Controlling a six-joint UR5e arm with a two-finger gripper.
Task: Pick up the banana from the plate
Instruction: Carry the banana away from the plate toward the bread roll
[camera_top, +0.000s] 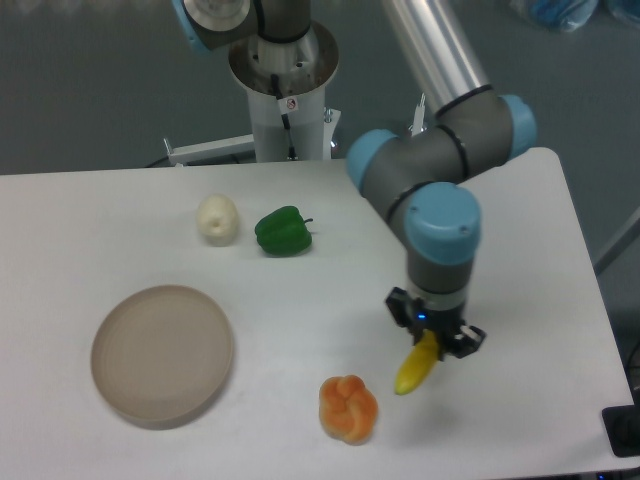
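Orange bun (348, 408) beside held banana (417, 364)

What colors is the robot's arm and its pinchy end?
The arm has shiny silver tubes, dark grey rounded joints and light blue caps. Its end effector is small and black, with a tiny blue light glowing on it. No loose cables show on the arm.
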